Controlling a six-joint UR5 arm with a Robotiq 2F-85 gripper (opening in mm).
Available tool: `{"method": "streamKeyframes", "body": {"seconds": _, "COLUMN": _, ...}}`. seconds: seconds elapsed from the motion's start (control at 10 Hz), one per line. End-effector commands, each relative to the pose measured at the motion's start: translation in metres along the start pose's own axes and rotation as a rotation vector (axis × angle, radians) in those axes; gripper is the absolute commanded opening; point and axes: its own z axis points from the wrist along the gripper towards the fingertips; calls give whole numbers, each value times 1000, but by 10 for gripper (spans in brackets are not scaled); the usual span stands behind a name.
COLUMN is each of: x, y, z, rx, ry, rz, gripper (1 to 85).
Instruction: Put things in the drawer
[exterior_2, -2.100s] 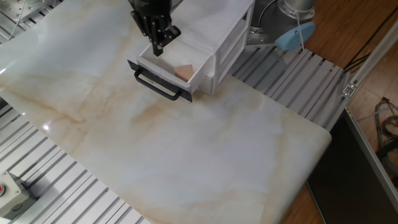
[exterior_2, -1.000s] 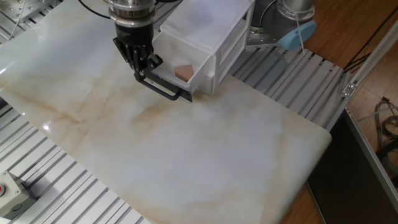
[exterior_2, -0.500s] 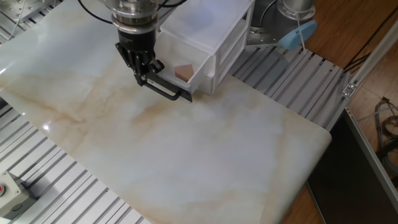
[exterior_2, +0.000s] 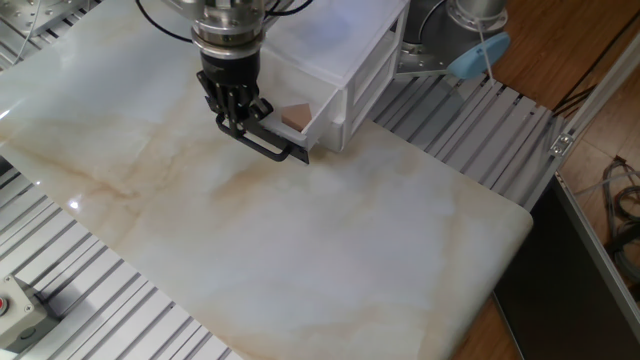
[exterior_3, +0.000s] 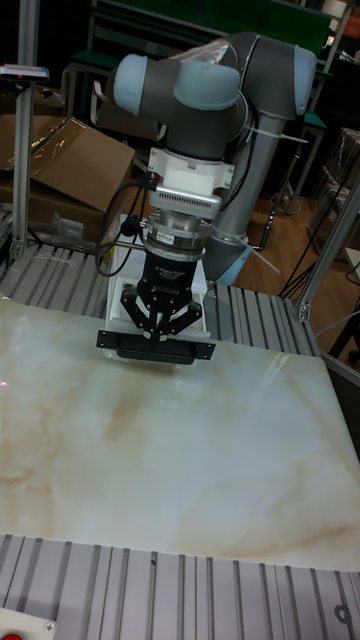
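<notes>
A small tan wooden block (exterior_2: 294, 116) lies inside the open white drawer (exterior_2: 320, 122), the lower one of a small white cabinet (exterior_2: 340, 40). The drawer's long black bar handle (exterior_2: 278, 150) faces the table's middle. My gripper (exterior_2: 240, 112) hangs at the middle of that handle, its fingers closed with nothing in them, right against the drawer front. In the tall fixed view the gripper (exterior_3: 160, 328) sits just above the handle (exterior_3: 155, 346) and hides the drawer and the block.
A light-blue disc (exterior_2: 470, 58) sits beyond the cabinet at the back right. A box with a red button (exterior_2: 10, 305) is at the front left corner. The marble tabletop (exterior_2: 330, 250) is bordered by aluminium rails, with cardboard boxes (exterior_3: 60, 160) behind.
My gripper left the inside of the drawer, dropped to the handle, then shifted right against it. The block stays in the drawer.
</notes>
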Motion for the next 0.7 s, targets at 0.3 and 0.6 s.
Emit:
{"method": "streamKeyframes", "body": {"seconds": 0.3, "x": 24, "y": -8, "z": -5, "rx": 11, "ry": 51, "rz": -20, "gripper": 10}}
{"method": "streamKeyframes", "body": {"seconds": 0.6, "x": 35, "y": -11, "z": -10, "rx": 13, "ry": 85, "rz": -32, "gripper": 10}}
